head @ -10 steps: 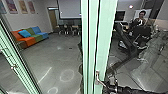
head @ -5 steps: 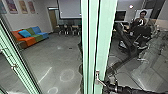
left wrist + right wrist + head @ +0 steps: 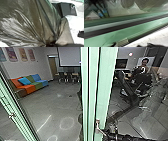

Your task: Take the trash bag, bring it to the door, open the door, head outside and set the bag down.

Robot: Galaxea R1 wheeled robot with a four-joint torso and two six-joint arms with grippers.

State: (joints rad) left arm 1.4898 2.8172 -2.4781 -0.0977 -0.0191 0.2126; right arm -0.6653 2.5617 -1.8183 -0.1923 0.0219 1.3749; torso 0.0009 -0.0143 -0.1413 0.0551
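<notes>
The green-framed door (image 3: 105,84) stands upright in the middle of the head view, with a metal handle (image 3: 97,126) low on its frame. My right gripper (image 3: 108,133) is right at the handle's free end; whether it grips it cannot be told. In the right wrist view the green frame (image 3: 121,31) runs slantwise, with a metal fitting (image 3: 123,41) on it close to the dark edge of my right gripper (image 3: 142,45). The dark, shiny trash bag (image 3: 31,18) looms large in the left wrist view, its folds drawn together at my left gripper (image 3: 50,43), which is shut on it.
Through the glass are a grey floor (image 3: 57,104), a multicoloured sofa (image 3: 30,85) and chairs (image 3: 68,77) by the far wall. A person (image 3: 143,67) is at the right behind glass, among reflections. Another green frame (image 3: 15,117) slants along the left.
The head view has shifted slightly. The person's pose has changed a little. My right gripper remains close beside the door handle.
</notes>
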